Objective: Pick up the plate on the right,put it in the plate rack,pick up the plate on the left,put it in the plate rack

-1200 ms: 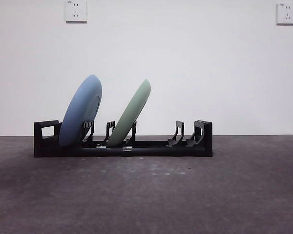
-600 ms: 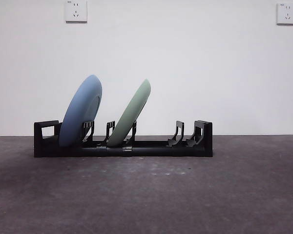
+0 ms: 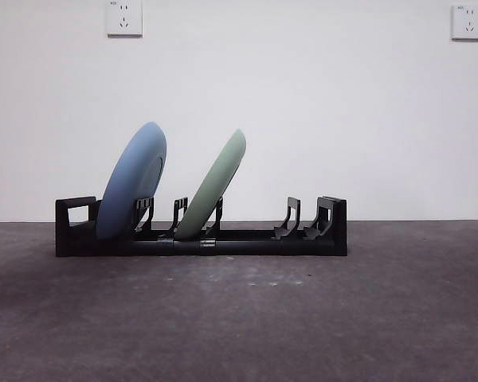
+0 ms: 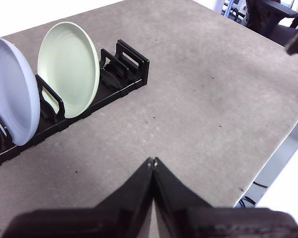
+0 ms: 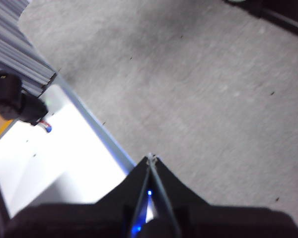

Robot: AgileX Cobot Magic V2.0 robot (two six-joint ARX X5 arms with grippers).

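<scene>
The black plate rack [image 3: 201,232] stands across the middle of the table, and the left wrist view also shows the plate rack [image 4: 119,69]. A blue plate [image 3: 134,181] leans in its left slots, with a pale green plate [image 3: 215,188] leaning one slot further right. Both show again from the left wrist as the blue plate [image 4: 12,94] and the green plate [image 4: 69,67]. My left gripper [image 4: 152,161] hangs shut and empty above bare table, well away from the rack. My right gripper [image 5: 150,158] is shut and empty over the table's edge.
The rack's right-hand dividers [image 3: 309,219] hold nothing. Two wall sockets [image 3: 123,17] sit high on the white wall behind. In the right wrist view the table edge [image 5: 97,129] drops off to a white floor, with an aluminium frame [image 5: 15,54] beside it.
</scene>
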